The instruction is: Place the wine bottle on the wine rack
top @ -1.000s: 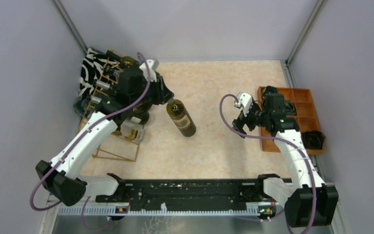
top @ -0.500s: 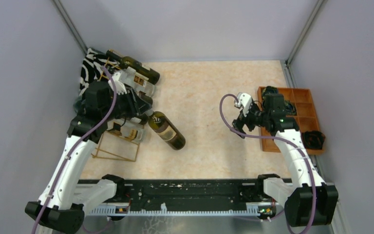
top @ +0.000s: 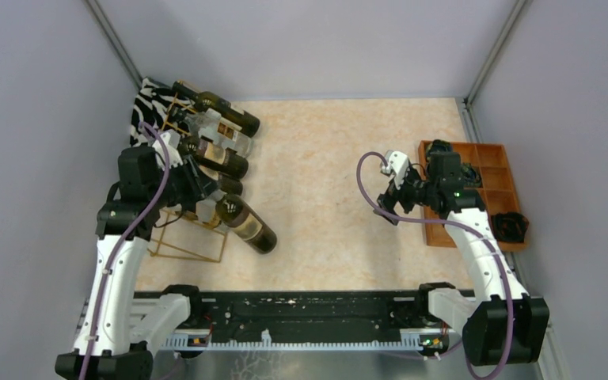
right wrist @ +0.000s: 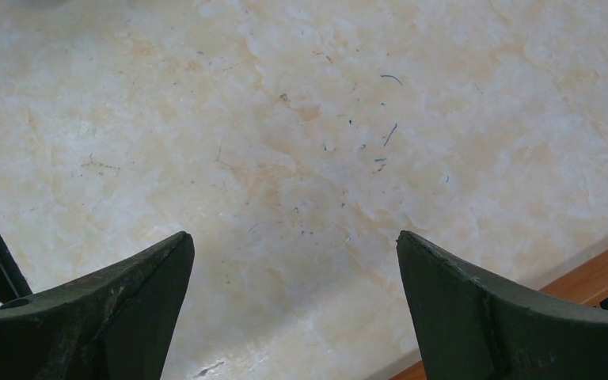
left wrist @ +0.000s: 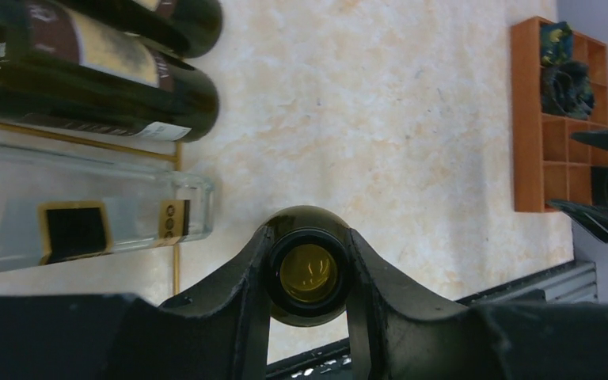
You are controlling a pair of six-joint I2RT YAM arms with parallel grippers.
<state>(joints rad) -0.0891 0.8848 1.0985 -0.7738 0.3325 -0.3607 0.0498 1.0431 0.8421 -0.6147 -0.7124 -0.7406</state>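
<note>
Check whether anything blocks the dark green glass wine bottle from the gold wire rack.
Nothing visible does. The left gripper is shut on the dark green glass wine bottle, held at the near end of the gold wire rack. The clear glass bottle lies in the neighbouring cell, alongside, not across the path.

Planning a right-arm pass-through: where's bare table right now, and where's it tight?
Free: the table between the held wine bottle and the right gripper, plus the far strip along the back wall. Crowded: the left, where wine rack, its bottles and left gripper bunch up; the wooden tray fills the right edge.
</note>
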